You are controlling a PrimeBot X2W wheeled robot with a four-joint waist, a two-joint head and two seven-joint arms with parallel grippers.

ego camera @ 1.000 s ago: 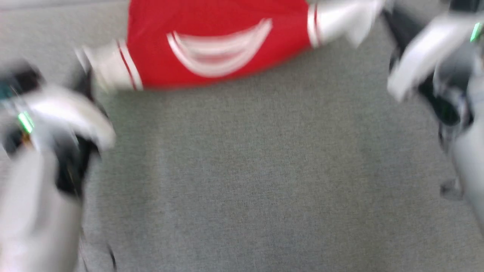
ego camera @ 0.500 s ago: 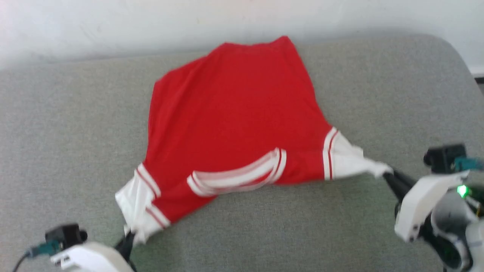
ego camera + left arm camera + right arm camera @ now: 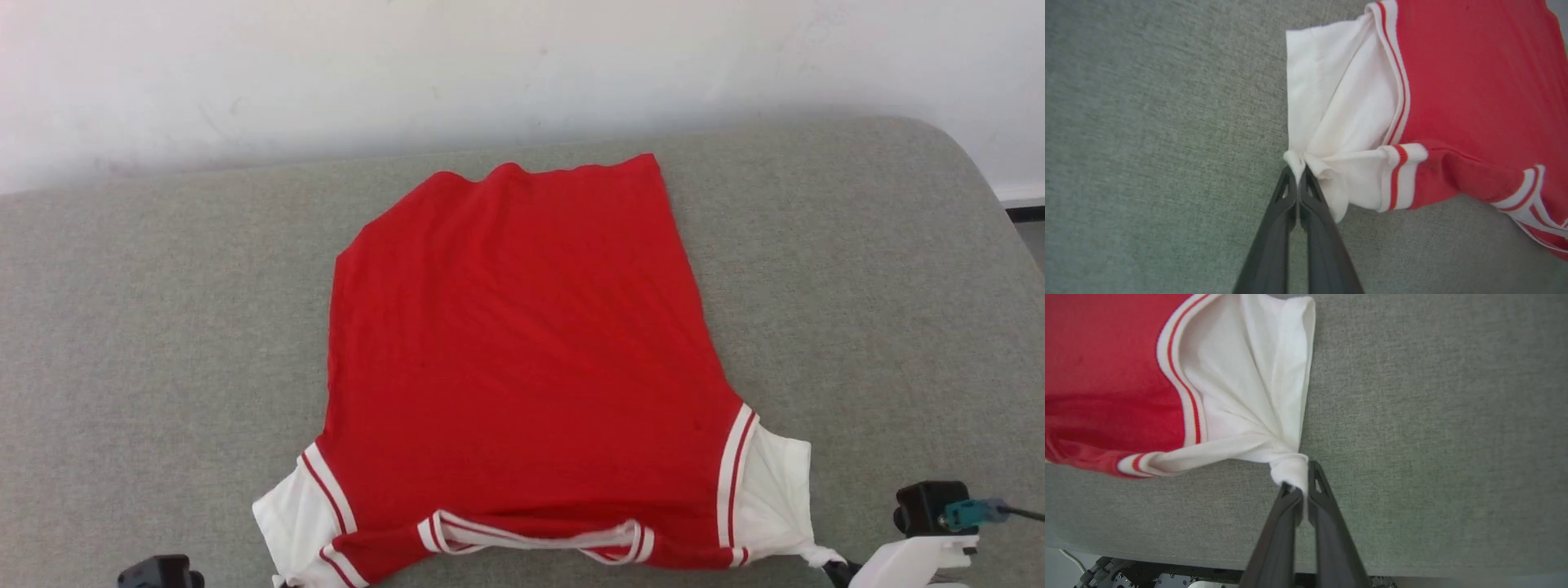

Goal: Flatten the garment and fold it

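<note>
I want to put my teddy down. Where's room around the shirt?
Wide bare cushion lies left of the shirt and right of it; only a thin strip between hem and wall. The near edge is crowded: left gripper and right gripper pinch the sleeves.

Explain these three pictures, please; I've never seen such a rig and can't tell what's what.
This is a two-armed robot folding laundry. The wide picture comes from a camera on its head, looking down at a red jersey with white sleeves, spread on a grey fabric surface with its collar toward the robot. The other two come from cameras on its wrists, each looking along a pair of dark fingers. The left gripper is shut on the corner of one white sleeve; the right gripper is shut on the other sleeve.
</note>
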